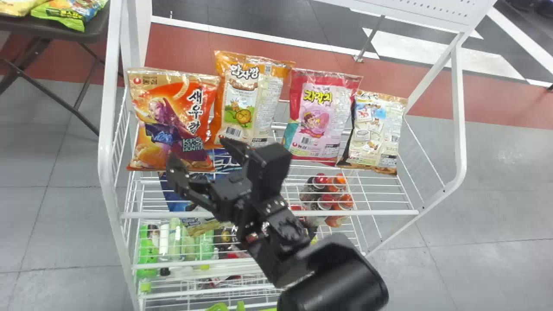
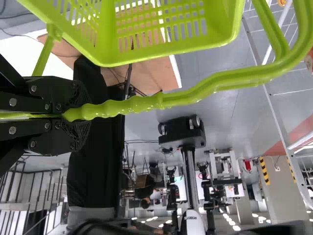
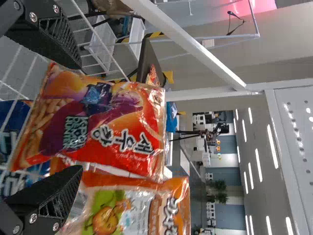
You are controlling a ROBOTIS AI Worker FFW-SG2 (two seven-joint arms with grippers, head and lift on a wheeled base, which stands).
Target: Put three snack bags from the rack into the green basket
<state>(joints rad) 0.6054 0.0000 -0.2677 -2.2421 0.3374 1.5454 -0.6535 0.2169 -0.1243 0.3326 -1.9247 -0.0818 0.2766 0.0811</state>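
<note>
Four snack bags stand on the white rack; green basket held by its handle

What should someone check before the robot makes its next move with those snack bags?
1. Enough bags: ok. Four shiny plastic snack bags stand on the white wire rack; three are needed.
2. Green plastic basket held: ok. The left gripper is closed on its ridged handle.
3. Right gripper ready: ok. Its jaws are apart.
4. Red-orange bag gripped: not ok. It appears ahead of the open jaws.
5. Jaws free of the neighbouring orange-and-cream bag: cannot tell; they overlap in view.
6. Basket's contents: cannot tell; its inside is only partly visible.
</note>
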